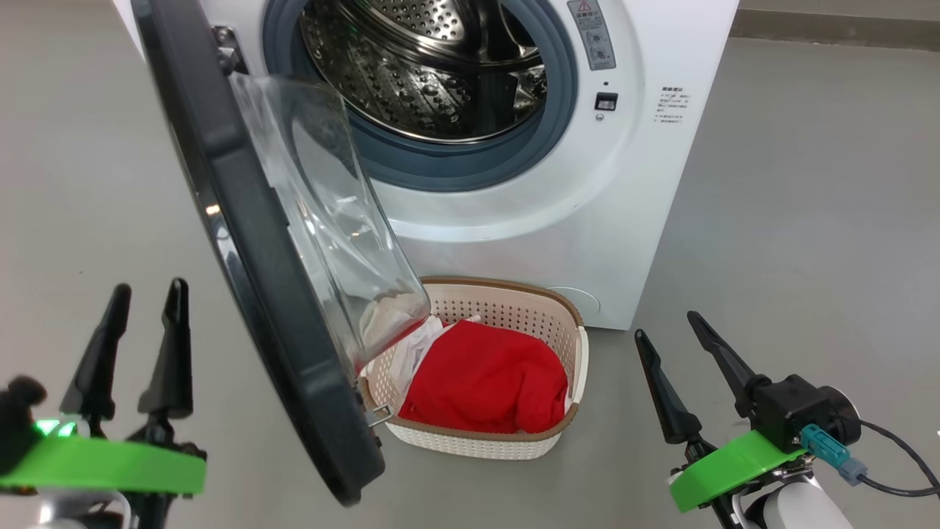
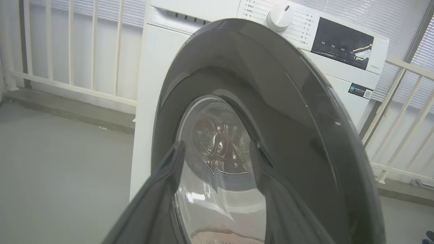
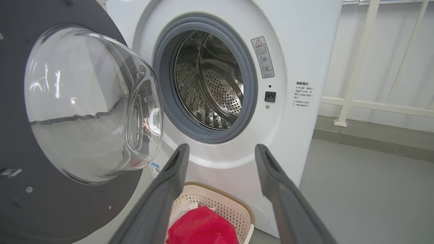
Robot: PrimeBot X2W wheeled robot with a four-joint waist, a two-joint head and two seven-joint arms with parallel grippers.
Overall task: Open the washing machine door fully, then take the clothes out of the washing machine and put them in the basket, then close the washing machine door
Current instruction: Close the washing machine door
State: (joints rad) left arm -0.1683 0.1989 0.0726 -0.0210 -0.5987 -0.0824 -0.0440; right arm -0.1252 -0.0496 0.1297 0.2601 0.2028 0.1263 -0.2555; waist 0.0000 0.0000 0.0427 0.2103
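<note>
The left gripper (image 1: 148, 288) is held well above the floor (image 1: 808, 220). Its two dark fingers are spread wide with nothing between them. It points at the outer side of the washing machine door (image 1: 242, 242), near it but apart. The door stands swung open, and its clear glass bowl bulges toward the washing machine (image 1: 587, 220). The shiny drum (image 1: 426, 66) shows through the round hole. The basket (image 1: 507, 285) sits on the floor right at the machine's front bottom edge. The red clothes (image 1: 485, 375) lie inside it. The right gripper (image 1: 667, 325) hangs right of the basket, fingers wide, holding nothing.
</note>
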